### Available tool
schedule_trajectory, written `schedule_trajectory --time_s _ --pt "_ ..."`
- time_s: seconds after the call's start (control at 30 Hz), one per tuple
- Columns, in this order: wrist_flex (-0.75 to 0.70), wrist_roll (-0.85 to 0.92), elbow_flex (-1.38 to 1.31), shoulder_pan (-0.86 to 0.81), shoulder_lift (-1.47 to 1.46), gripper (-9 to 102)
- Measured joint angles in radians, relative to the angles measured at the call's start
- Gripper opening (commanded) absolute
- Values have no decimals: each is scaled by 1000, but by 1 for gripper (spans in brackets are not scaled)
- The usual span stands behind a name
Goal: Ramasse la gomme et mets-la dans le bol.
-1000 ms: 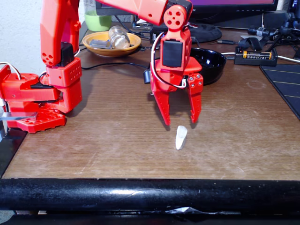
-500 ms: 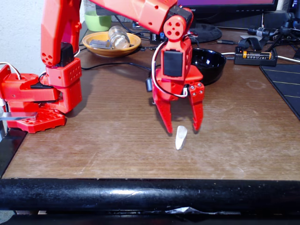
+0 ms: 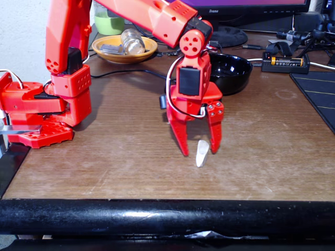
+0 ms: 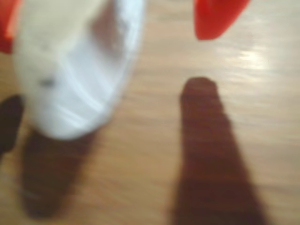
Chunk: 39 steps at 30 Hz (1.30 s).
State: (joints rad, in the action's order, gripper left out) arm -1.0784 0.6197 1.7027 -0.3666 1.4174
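The white wedge-shaped eraser (image 3: 202, 153) lies on the brown table, near the front edge in the fixed view. My red gripper (image 3: 199, 152) points straight down over it, open, one finger on each side of the eraser, tips close to the table. The wrist view is blurred: the eraser (image 4: 77, 65) fills the upper left, and a red fingertip (image 4: 216, 18) shows at the top right. The glossy black bowl (image 3: 234, 70) sits behind the gripper, toward the back right, partly hidden by the arm.
An orange-yellow dish (image 3: 123, 48) with a glass jar stands at the back left, a green cup (image 3: 109, 22) behind it. The arm's red base (image 3: 47, 102) is at the left. A battery holder (image 3: 285, 63) and a dark mat (image 3: 319, 94) lie at the right.
The gripper has come down and slightly toward the front, so its fingers now straddle the eraser. The eraser has not moved.
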Motion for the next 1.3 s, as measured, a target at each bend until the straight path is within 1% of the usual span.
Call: schedule_trajectory --time_s 0.07,0.13,0.23,0.5,0.53,0.57,0.63,1.0,1.13,1.3 --pt "-8 6 17 0 0 19" --pt "26 12 34 0 0 19" --pt "38 12 51 0 0 19" --pt "49 15 52 0 0 18" --pt "49 15 52 2 0 16" --pt "49 15 52 2 0 10" --pt "57 15 52 2 0 -6" --pt "46 14 63 -14 11 -6" --pt "-9 -12 91 15 91 -6" --pt "-147 -61 126 141 318 -6"
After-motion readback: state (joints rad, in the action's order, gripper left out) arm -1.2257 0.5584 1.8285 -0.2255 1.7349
